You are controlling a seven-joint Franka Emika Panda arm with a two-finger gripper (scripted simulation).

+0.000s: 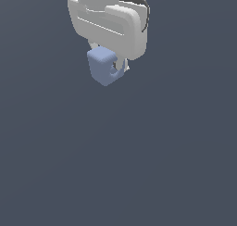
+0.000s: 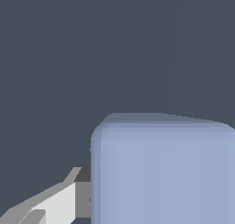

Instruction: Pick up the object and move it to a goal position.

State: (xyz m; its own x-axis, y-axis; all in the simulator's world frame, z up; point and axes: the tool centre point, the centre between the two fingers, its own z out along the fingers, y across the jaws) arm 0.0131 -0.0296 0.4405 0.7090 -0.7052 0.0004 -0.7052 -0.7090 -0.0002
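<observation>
Periwinkle blue, pale and matte, the cube [image 1: 102, 66] has softly rounded edges and corners and carries no marking on any face that shows. In the exterior view it hangs just beneath the white gripper [image 1: 112, 68], near the top of the picture and a little toward the exterior view's left, and it is clearly narrower than the white body above it. One white finger [image 1: 121, 67] shows on the cube's side toward the exterior view's right, touching it; the finger on the other side is hidden behind the cube. The claw is held open by the cube's width, gripping it by its sides. A black cable [image 1: 134, 0] curls along the top of the gripper body. In the wrist view the cube [image 2: 163, 170] fills much of the picture, its flat face lighter than the bevelled rim around it, and a white and grey fingertip [image 2: 62, 202] presses against one of its sides, with a darker pad right at the contact. No container or bin shows in either view. All around and below the cube lies a plain dark slate-grey ground [image 1: 139, 165], unbroken to every edge of the exterior view, with no seam, wall or rim to be made out, so whether the cube is off the surface cannot be judged from a shadow or a gap.
</observation>
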